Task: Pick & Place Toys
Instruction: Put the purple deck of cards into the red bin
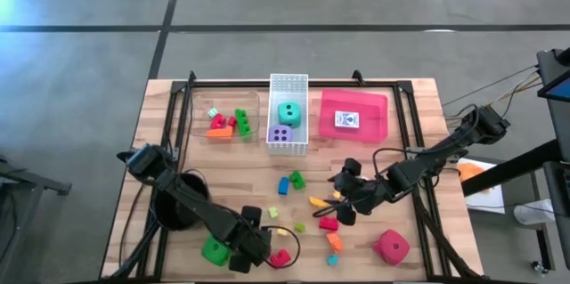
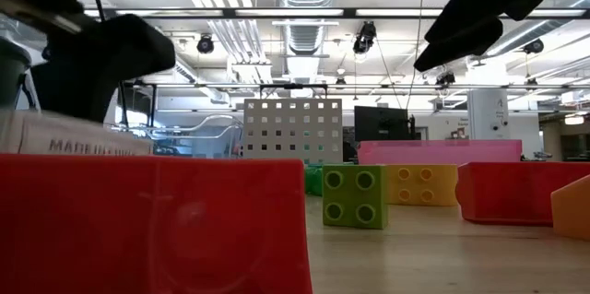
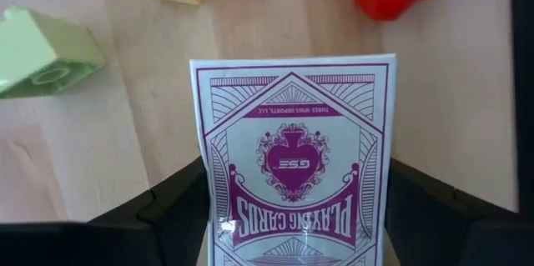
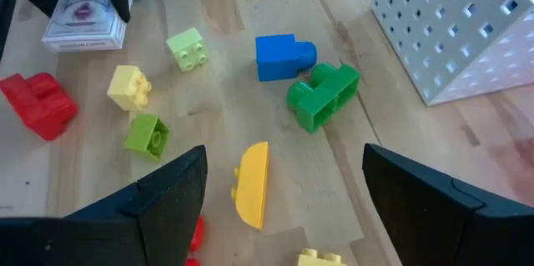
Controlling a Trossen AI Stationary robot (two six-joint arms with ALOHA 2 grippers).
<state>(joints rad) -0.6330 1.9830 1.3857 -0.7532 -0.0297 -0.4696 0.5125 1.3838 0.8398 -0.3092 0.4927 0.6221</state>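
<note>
Two arms are working over the wooden table (image 1: 419, 106), scattered with toys. Starting at the left, the left gripper (image 3: 292, 216) is sitting low at the near edge with its fingers (image 3: 171, 203) on either side of a card pack (image 3: 294, 162), purple-backed and held up off the wood; the pack is filling the gap between them. A green die (image 1: 214, 250) is lying just left of that gripper and a red brick (image 1: 280, 258) just right of it. A clear tray (image 1: 254, 99) at the far left is holding bricks in orange, red and green. Next along, a white basket (image 1: 289, 81) is holding a teal die (image 1: 288, 112) and a purple die (image 1: 280, 133). Loose bricks are lying in the middle: a blue brick (image 4: 284, 55) touching a green brick (image 4: 324, 95), and a yellow brick (image 4: 252, 181) closer in. To the right, a pink tray (image 1: 378, 106) is carrying another card pack (image 1: 346, 121). The right gripper (image 4: 284, 208) is hovering above the loose bricks with its fingers (image 4: 163, 195) spread wide, nothing between them. Farthest right, a red die (image 1: 391, 247) is sitting near the front edge
</note>
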